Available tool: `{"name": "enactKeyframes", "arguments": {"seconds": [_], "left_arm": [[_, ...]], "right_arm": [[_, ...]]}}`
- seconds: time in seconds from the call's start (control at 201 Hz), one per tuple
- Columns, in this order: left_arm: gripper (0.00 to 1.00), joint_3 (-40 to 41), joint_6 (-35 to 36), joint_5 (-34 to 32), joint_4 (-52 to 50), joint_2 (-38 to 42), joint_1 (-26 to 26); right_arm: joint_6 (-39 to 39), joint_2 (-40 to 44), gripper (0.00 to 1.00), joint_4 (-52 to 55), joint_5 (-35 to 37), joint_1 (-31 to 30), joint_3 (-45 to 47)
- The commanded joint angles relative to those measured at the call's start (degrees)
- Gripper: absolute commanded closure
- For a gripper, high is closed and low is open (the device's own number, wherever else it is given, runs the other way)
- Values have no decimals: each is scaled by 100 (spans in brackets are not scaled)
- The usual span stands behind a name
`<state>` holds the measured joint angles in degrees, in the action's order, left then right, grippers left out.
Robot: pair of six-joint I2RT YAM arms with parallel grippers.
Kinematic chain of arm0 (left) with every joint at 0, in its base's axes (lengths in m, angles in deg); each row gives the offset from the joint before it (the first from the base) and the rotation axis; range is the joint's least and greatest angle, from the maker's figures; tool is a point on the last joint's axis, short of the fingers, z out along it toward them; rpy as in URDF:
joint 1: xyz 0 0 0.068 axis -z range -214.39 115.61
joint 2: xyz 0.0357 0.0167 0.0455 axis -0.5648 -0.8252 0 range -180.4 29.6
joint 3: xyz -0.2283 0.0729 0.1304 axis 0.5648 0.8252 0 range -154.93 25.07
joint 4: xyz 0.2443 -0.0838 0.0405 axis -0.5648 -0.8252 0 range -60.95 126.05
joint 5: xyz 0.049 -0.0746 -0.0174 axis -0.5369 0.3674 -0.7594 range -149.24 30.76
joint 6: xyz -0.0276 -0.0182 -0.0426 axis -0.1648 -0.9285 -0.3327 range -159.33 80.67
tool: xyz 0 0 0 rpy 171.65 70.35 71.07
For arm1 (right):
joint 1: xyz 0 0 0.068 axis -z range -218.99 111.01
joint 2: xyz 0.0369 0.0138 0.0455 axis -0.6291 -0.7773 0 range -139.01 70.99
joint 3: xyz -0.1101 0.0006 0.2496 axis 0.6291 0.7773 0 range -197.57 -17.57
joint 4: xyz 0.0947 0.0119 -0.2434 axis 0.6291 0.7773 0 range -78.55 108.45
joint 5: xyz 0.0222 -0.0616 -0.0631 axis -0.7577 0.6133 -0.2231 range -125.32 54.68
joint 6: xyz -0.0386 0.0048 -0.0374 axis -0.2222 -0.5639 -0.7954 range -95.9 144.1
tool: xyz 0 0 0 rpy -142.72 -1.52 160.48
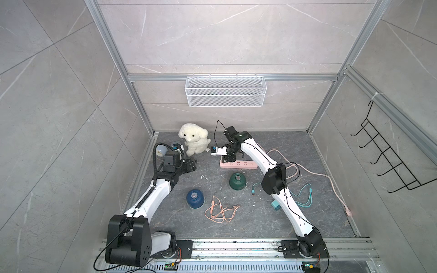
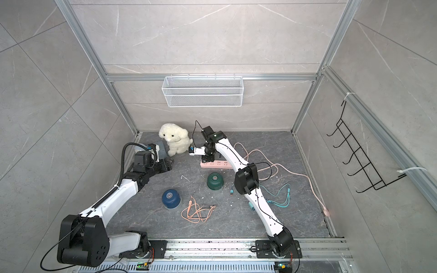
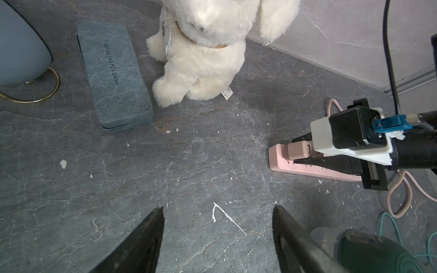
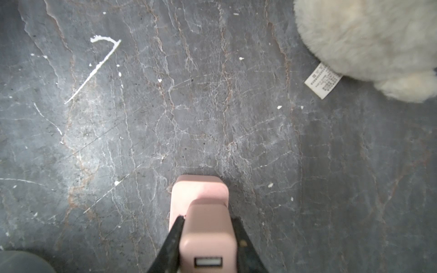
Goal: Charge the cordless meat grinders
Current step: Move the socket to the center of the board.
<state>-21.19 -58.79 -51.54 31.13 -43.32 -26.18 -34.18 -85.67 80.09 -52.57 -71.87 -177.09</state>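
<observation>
The dark navy cordless meat grinder (image 1: 195, 198) (image 2: 171, 198) stands near the front left of the floor. The dark green one (image 1: 237, 180) (image 2: 215, 180) (image 3: 378, 253) stands just in front of the pink power strip (image 1: 246, 164) (image 3: 279, 163) (image 4: 198, 189). My right gripper (image 1: 228, 159) (image 4: 208, 218) is shut on a pink plug cube (image 4: 208, 234) (image 3: 299, 150), which sits on the strip's left end with its USB slot facing the wrist camera. My left gripper (image 1: 190, 165) (image 3: 218, 208) hangs open over bare floor, left of the strip, holding nothing.
A white plush dog (image 1: 194, 141) sits at the back, a blue-grey case (image 3: 113, 75) and a pale blue round object (image 3: 19, 47) to its left. An orange cable (image 1: 221, 210) lies right of the navy grinder. A teal cable (image 1: 302, 196) and teal plug cube (image 1: 275, 204) lie by the right arm.
</observation>
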Motion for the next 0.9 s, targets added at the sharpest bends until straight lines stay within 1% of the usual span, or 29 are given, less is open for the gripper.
{"name": "enactKeyframes", "arguments": {"seconds": [0.0,0.07,0.139,0.294,0.363,0.473,0.548,0.622,0.732,0.816,0.896], "left_arm": [[26,-164,24,2,-11,112,-39],[26,-166,15,11,-25,116,-39],[26,-171,23,12,-46,146,-39],[26,-125,28,12,-60,234,-39],[26,-111,26,4,-56,252,-39],[26,-111,18,37,-59,261,-39],[26,-111,24,48,-54,261,-39],[26,-109,33,47,-56,257,-39],[25,-102,27,51,-24,211,-39],[25,-122,23,78,1,157,-39],[25,-129,29,86,7,132,-39]], "right_arm": [[180,-496,95,1186,-299,107,-83],[388,-383,96,1273,-913,143,-316],[491,-159,96,1197,-1146,134,-174],[579,380,95,858,-1361,110,689],[616,595,95,700,-1348,74,1108],[669,922,95,477,-1692,46,1737],[726,1390,95,124,-1849,-3,2293],[713,1588,94,-17,-1726,-77,2623],[799,1566,91,-321,-1359,-147,2883],[897,1638,83,-942,-786,-175,3304],[862,1903,75,-1477,-670,-190,3710]]}}
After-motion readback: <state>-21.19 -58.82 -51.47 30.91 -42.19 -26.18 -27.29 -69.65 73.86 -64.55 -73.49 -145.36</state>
